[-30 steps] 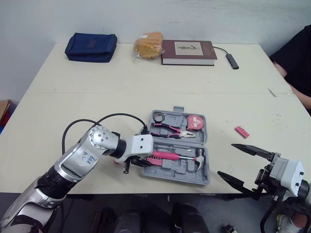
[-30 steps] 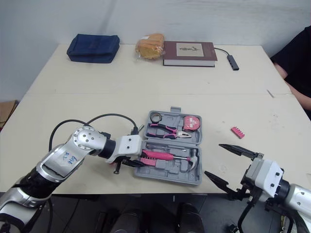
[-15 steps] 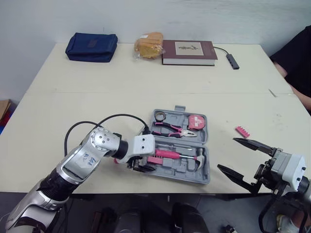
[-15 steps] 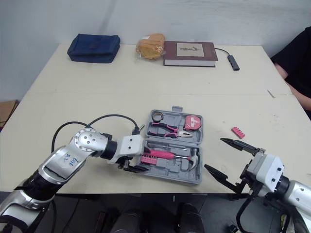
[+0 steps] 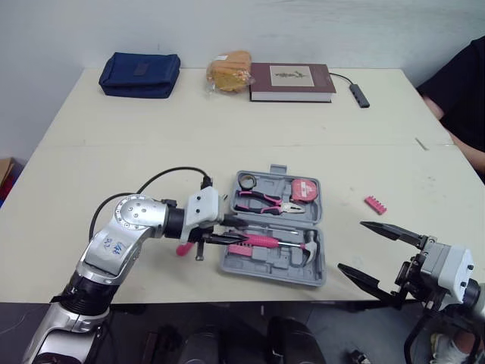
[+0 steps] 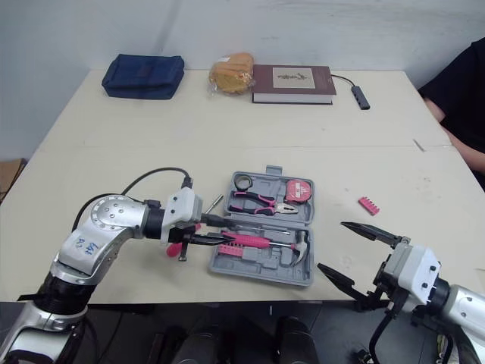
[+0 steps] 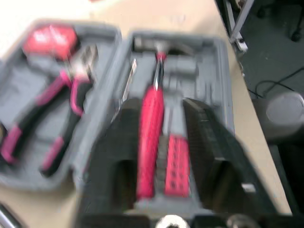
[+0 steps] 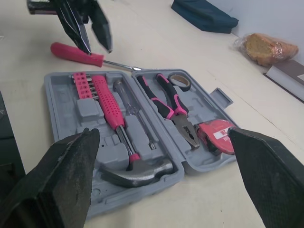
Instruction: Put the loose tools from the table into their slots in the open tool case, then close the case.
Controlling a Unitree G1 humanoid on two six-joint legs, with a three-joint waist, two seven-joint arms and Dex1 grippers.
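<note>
The grey tool case [image 5: 227, 265] lies open near the table's front edge. It holds pliers [image 5: 269, 203], a tape measure [image 5: 305, 190], a pink-handled hammer [image 8: 111, 102] and a pink bit strip [image 8: 80, 81]. My left gripper [image 5: 239, 233] hovers slightly open over the case's left edge with nothing between its fingers. A loose pink screwdriver [image 8: 76, 53] lies on the table just left of the case, under that gripper. Another loose pink bit holder [image 5: 375, 205] rests to the right of the case. My right gripper [image 5: 351, 245] hangs open and empty near the front edge, right of the case.
Along the far edge sit a blue pouch [image 5: 140, 73], a bagged bread [image 5: 231, 70], a dark red book [image 5: 293, 81] and a small cabled hub [image 5: 356, 95]. A person in black [image 5: 462, 98] is at the right edge.
My left gripper has lifted off the case's near-left corner, its fingers now pointing across the case. The right gripper has barely shifted.
</note>
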